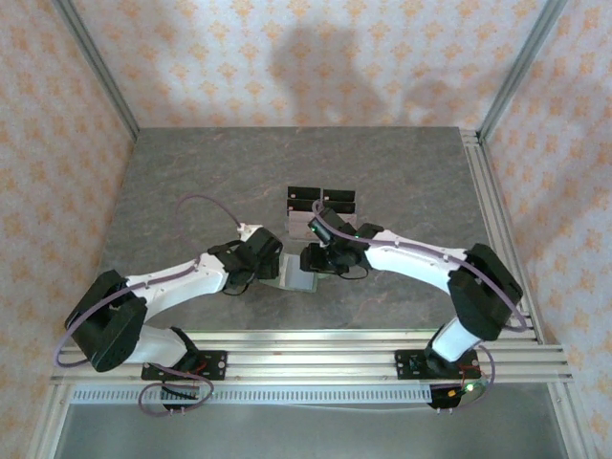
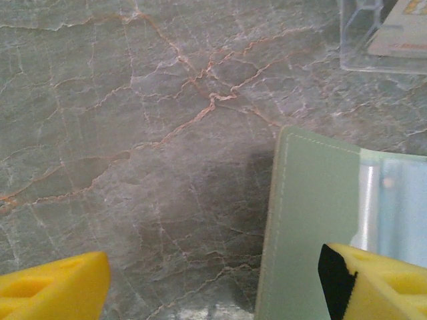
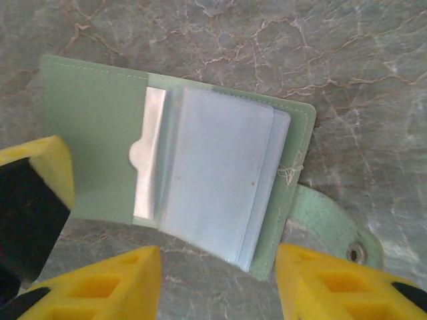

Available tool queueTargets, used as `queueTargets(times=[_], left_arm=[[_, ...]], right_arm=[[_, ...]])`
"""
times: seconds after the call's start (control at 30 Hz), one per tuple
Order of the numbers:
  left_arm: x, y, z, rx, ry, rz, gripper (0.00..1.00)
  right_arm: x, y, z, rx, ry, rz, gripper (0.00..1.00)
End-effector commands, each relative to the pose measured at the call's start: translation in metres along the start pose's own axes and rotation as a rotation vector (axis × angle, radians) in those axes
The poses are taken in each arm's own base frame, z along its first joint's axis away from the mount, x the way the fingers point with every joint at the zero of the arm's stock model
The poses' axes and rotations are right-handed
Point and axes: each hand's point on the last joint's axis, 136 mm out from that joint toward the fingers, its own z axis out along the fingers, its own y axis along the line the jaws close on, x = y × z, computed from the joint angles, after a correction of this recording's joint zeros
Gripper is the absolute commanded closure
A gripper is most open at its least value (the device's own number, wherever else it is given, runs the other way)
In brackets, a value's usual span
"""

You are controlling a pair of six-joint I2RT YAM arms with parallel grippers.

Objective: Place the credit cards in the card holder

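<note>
Left to right, from the top view. My left gripper hangs at about ten o'clock of the card holder. Its fingers are spread wide and pinch nothing, one over bare table and the other over the holder's green cover at its left edge. At centre, the holder lies opened flat on the table between my two wrists, with its clear sleeves fanned upward and its closing tab with snap trailing toward four o'clock in the right wrist view. No card is seen in the sleeves. My right gripper stands at about one o'clock of the holder, jaws parted to either side of the sleeves' lower edge; I cannot see them closed on anything. The clear stand rises at roughly twelve o'clock of the holder, close to it, and the credit cards sit in its cells (one pale card shows through the wall in the left wrist view). Step in hand, as I judge it: the holder is laid open and no card has yet been fetched. The next move calls for one gripper to pin the cover flat while the other travels to the stand, pinches a single card by its edge, and brings it square to a sleeve mouth.
</note>
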Motion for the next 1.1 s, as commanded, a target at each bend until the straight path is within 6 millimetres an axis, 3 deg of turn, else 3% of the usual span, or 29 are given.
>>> queueTargets(times=[0.0,0.67,1.07], left_arm=[[0.009,0.015,0.006,-0.062,0.015,0.016,0.18],[0.031,0.014,0.024,-0.033,0.052,-0.025,0.20],[0.041,0.014,0.027,-0.006,0.061,-0.051,0.22]], right_arm=[[-0.011,0.017,0.007,-0.047,-0.019,0.011,0.52],[-0.002,0.001,0.048,0.009,0.041,0.044,0.52],[-0.004,0.024,0.052,-0.110,0.058,0.053,0.52]])
